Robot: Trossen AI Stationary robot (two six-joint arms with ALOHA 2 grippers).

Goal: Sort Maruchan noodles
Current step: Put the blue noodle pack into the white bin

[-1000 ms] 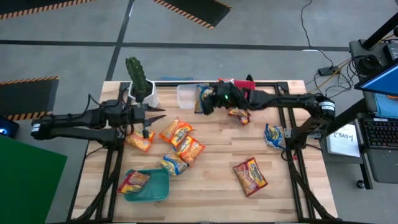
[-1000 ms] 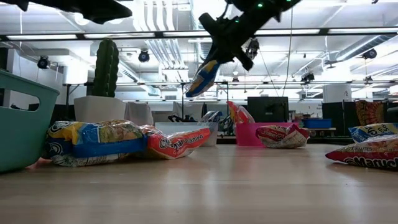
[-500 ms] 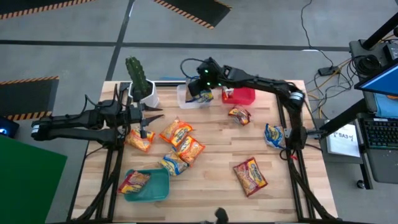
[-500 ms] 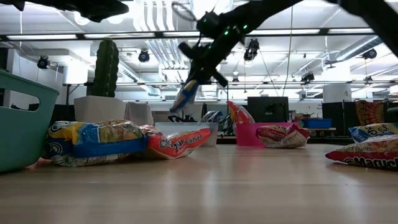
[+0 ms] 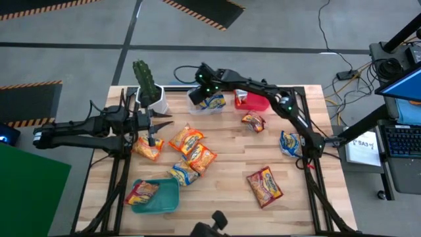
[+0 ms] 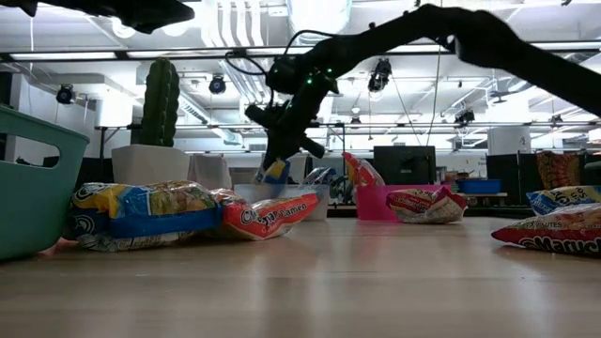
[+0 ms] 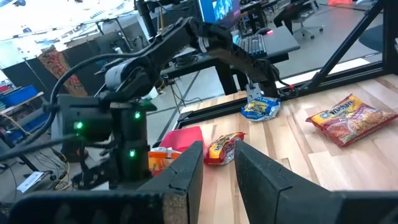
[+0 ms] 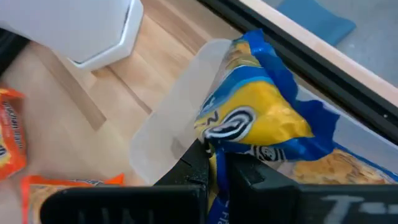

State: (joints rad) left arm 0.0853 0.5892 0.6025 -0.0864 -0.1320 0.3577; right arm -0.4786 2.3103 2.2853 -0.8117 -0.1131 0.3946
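Fingers of the right gripper (image 5: 209,99) are seen pinched together on a blue-and-yellow noodle packet (image 8: 261,124), which is held over the clear bin (image 5: 195,100) at the far edge of the table (image 5: 309,204), beside the white pot of the cactus (image 5: 146,79). In the low view the packet (image 6: 273,172) is shown hanging from the gripper (image 6: 279,161) just above the bin's rim. The left gripper (image 5: 158,124) is held above the table's left side, near an orange packet (image 5: 148,149); its fingers (image 7: 186,171) are seen slightly apart with nothing between them. The remaining noodles are spread across the wood: two orange packets (image 5: 186,139) side by side at the centre, a blue one (image 5: 182,173) just beside the teal bin (image 5: 172,201), a red one (image 5: 142,191) inside that bin, another red one (image 5: 264,185) towards the near right, a small one (image 5: 253,122) near the red bin (image 5: 256,101), and a blue one (image 5: 289,143) at the right edge.
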